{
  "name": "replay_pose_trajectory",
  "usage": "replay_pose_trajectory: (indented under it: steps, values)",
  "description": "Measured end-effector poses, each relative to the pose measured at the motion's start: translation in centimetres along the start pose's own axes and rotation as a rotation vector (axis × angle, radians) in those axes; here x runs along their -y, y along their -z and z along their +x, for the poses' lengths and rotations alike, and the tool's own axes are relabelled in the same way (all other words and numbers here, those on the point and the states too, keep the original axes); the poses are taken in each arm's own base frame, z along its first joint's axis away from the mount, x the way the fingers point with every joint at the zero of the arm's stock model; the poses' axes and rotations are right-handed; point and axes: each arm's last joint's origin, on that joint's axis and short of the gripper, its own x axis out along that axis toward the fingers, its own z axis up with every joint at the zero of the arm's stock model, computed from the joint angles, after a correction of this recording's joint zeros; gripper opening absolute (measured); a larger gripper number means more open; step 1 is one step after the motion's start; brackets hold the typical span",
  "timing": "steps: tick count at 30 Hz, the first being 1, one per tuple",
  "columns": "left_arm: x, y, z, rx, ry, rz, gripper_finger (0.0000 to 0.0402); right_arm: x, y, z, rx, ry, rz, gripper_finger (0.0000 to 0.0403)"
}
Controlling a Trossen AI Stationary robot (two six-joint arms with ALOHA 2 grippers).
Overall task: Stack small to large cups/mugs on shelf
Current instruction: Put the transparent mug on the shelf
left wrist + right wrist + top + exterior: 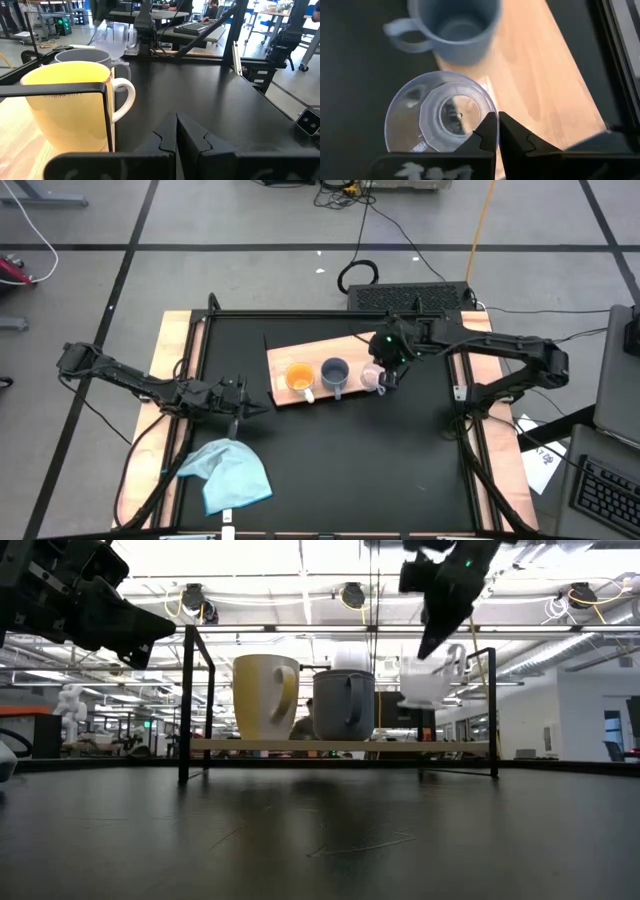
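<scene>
The shelf (345,348) is a light wooden board on a black frame. An orange cup with a white handle (299,377) and a grey-blue cup (334,372) stand on it side by side. To their right a clear cup (430,680) hangs above the board, with my right gripper (388,376) shut on it from above. My left gripper (246,404) is shut and holds nothing. It stays level just left of the board, pointing right, past the front of the orange cup (67,107). My right gripper pinches the clear cup's rim (487,111) between its two fingers, one on the inner side of the wall and one on the outer. The fingers slant down from above. The cup hangs roughly upright, mouth up, lifted clear of the board.
A light blue cloth (232,475) lies crumpled near the table's front left. The black tabletop (380,460) is bare in front of the shelf. Wooden side rails and a black frame (470,430) border the table.
</scene>
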Motion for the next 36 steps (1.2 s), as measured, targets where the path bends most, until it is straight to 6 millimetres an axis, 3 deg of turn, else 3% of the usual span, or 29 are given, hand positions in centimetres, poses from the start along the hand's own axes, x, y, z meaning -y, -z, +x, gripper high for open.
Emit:
replay_pose_trajectory:
  steps: [8,19,36]
  values:
    - [0.0,0.0,0.0,-0.001,0.000,0.007,0.0008,1.9,-0.1,1.8,-0.048,0.026,0.041,0.0000]
    - [0.0,0.0,0.0,-0.003,-0.001,0.007,0.0008,3.8,-0.4,2.5,-0.007,-0.009,0.060,0.0000]
    - [0.0,0.2,0.0,-0.017,-0.002,0.024,0.0008,4.4,-0.4,4.8,-0.070,-0.016,0.075,0.0000]
